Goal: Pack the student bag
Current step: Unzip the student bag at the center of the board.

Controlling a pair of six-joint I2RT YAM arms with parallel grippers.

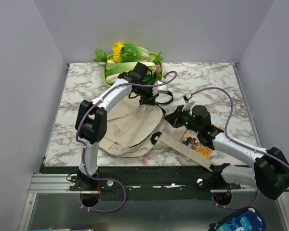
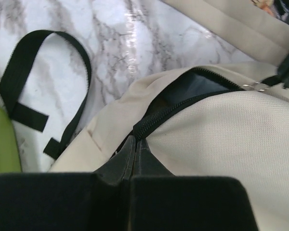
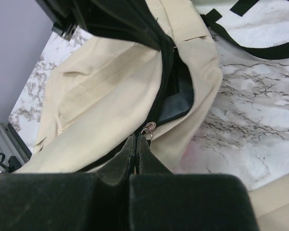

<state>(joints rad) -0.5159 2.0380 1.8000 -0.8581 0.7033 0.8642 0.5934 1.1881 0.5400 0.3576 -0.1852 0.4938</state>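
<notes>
Left pincer (image 2: 136, 142), right pincer (image 3: 136, 139) tight on student bag (image 1: 127, 127)

student bag (image 1: 127, 127): laid mid-table, nearer the near edge, with the zip opening on its far right side.
strap (image 1: 183, 147): stretched from the bag's right side toward the near right corner.
booklet (image 1: 196, 141): placed just right of the strap, partly under the right arm.
basket (image 1: 107, 77): set at the far edge, behind the bag.
carry loop (image 2: 43, 86): laid on the table between bag and basket.
left gripper (image 2: 136, 142): set on the zip line at the bag's far end.
right gripper (image 3: 136, 139): set at the opening's right end.
</notes>
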